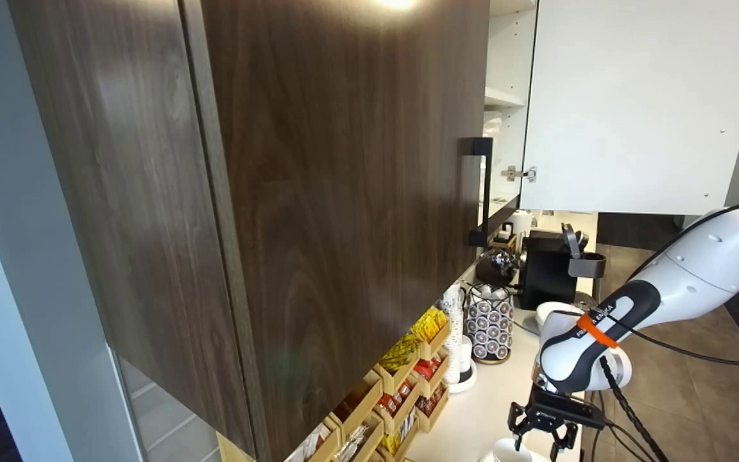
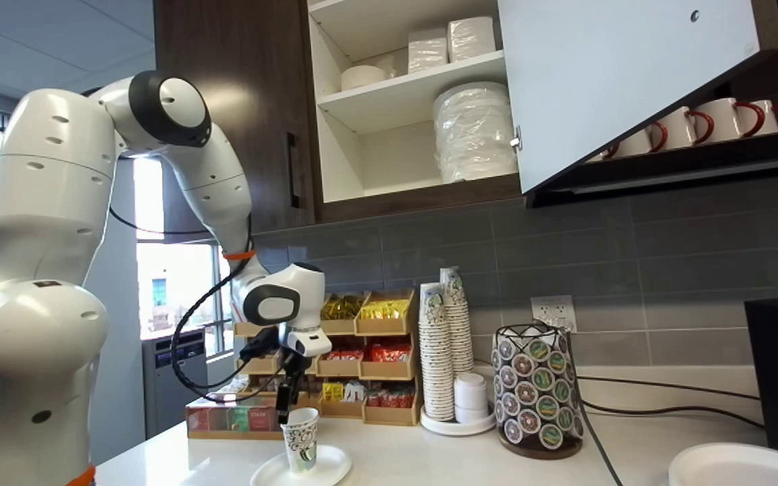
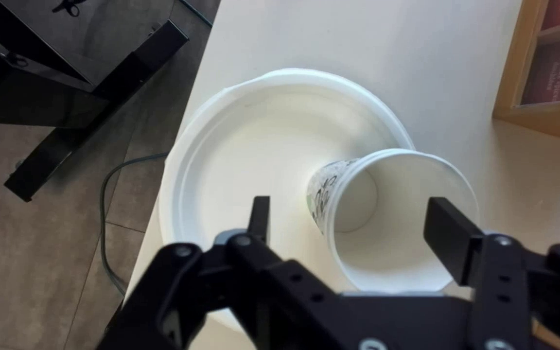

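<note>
- in an exterior view, saw the white arm (image 2: 51, 270) well left of the paper cup (image 2: 301, 442), arched over toward it.
- spotted the low box of tea packets (image 2: 236, 434) behind the cup and to its left.
- found the black gripper (image 3: 350, 218) over the cup, near its rim, with jaws spread wide and gripping nothing.
- in the wrist view, saw one fingertip (image 3: 259, 218) left of the cup, above the white plate (image 3: 241, 165), and another fingertip across the cup's right rim; could not tell about any touch there.
- saw the cup itself upright on that plate.
- noticed the wooden rack of sachets (image 2: 387, 370) behind the cup, mostly to its right.
- made out two tall stacks of nested cups (image 2: 437, 358), then a stand of coffee pods (image 2: 539, 451), farther right of the cup.
</note>
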